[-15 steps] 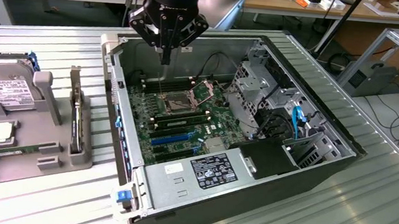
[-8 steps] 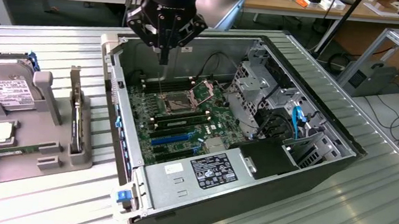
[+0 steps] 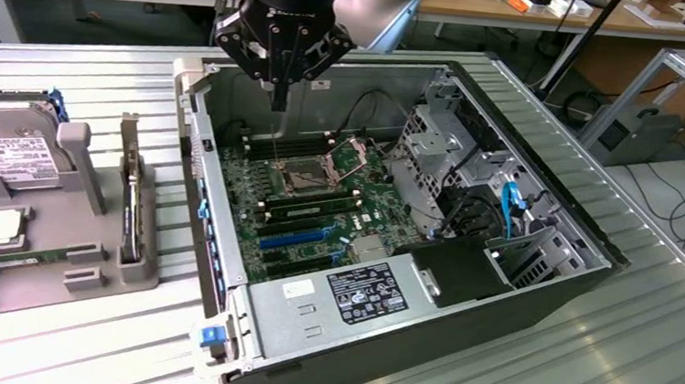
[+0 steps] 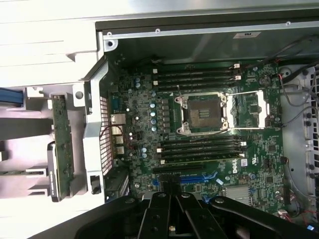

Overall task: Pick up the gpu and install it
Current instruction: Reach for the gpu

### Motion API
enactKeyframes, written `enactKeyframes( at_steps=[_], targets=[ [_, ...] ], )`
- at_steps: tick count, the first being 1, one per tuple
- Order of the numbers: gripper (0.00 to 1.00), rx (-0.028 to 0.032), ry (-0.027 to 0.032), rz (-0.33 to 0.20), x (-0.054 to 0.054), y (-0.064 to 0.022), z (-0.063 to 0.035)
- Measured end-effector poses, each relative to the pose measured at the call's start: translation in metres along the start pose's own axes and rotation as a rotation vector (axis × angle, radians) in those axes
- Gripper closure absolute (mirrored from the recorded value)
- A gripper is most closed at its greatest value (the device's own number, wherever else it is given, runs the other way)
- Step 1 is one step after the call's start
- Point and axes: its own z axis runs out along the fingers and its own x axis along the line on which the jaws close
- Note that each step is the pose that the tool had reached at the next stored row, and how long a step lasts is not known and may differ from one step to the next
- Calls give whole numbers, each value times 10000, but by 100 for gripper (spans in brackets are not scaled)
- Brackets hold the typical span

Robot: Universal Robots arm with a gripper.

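Overhead, the end effector point(image 3: 279, 104), pressed together, hangs over the case point(image 3: 454, 340), gpu point(image 3: 132, 198) well apart.

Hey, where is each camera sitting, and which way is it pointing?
Exterior view: raised off the arm, looking down at the open computer case and the gpu standing in its holder; the arm and shut fingers show.
Wrist view: on the wrist, looking straight down onto the motherboard; the dark fingers show.
Both share the motherboard, the gpu and the fingers.

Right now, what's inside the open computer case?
A motherboard with an open CPU socket, blue expansion slots and cables. The labelled power supply hides what lies beneath.
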Motion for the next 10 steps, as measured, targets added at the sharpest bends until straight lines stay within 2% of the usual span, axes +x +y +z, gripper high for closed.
enactKeyframes(
  at_steps=[10],
  targets=[
    [89, 0, 0, -1, 49, -4, -1]
  ],
)
